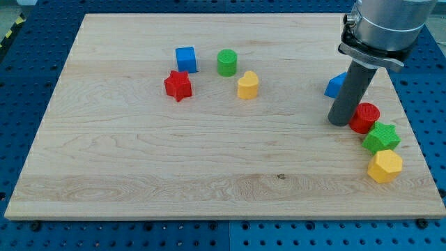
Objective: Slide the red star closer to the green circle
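The red star (pixel 178 85) lies on the wooden board (pixel 139 160) at the upper left of centre. The green circle (pixel 226 62) stands up and to the right of it, with a gap between them. My tip (pixel 339 121) is far to the view's right, touching or just beside the red circle (pixel 364 117) and below the blue block (pixel 336 86), which the rod partly hides. The tip is far from the red star.
A blue cube (pixel 185 58) sits just above the red star. A yellow block (pixel 247 85) lies below right of the green circle. A green star (pixel 381 137) and a yellow hexagon (pixel 385 166) lie near the board's right edge.
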Robot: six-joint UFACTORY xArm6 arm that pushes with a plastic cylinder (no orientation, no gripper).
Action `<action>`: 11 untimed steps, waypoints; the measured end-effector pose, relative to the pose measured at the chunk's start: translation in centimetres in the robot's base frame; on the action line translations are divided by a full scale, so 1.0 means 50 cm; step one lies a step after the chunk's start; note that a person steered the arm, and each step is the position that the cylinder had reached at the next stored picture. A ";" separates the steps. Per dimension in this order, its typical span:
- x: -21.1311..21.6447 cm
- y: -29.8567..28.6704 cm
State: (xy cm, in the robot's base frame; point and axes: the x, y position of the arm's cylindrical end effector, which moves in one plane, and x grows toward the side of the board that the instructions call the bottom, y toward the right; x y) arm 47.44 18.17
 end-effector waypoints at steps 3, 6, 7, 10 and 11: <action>0.010 -0.433; -0.138 -0.563; -0.141 -0.595; -0.158 -0.544; -0.158 -0.467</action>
